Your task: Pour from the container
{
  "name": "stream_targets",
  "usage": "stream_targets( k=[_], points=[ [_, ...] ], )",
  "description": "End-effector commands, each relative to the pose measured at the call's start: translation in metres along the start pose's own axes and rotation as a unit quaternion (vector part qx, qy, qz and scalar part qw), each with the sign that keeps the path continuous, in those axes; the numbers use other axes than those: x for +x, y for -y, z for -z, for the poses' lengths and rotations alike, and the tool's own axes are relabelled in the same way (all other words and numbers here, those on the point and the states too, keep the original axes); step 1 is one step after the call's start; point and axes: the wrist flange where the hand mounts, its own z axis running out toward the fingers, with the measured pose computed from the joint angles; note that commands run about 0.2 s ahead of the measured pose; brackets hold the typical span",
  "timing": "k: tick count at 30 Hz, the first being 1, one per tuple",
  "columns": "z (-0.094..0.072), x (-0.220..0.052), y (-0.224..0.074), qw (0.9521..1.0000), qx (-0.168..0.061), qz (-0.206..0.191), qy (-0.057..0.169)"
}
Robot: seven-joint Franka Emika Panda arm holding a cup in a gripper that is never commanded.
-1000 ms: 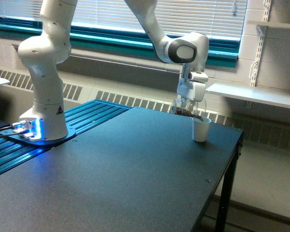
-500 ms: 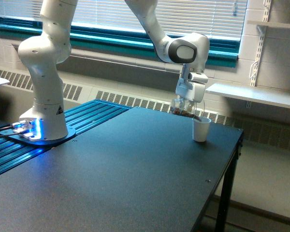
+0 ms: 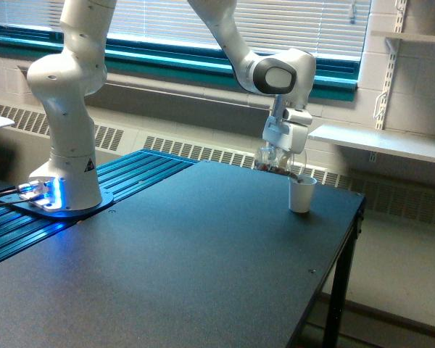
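Fingers of the gripper (image 3: 279, 154) clamp the tilted container (image 3: 278, 164) over the white paper cup (image 3: 301, 193); pouring appears underway, brown granules left inside.

Single exterior view — a fixed camera off the arm, set a little above the dark table (image 3: 203, 246), looking across it from a near corner toward the windowed wall (image 3: 167, 29). Medium distance: the arm's base (image 3: 65, 181) stands at the view's left, the table's far edge at its right. No second view is given.
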Motion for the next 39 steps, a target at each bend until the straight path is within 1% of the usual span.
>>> stream_targets(
  k=[1,11,14,25,39],
  points=[
    [0.008,0.006,0.000,0.9999,0.003,0.010,0.001],
    [0.007,0.008,-0.001,0.9999,0.000,0.014,0.007],
    [0.007,0.006,-0.001,0.9998,0.002,0.015,0.014],
    [0.004,0.002,-0.007,0.9994,-0.007,0.022,0.024],
    [0.010,0.005,-0.010,0.9991,-0.003,0.028,0.032]
  ],
)
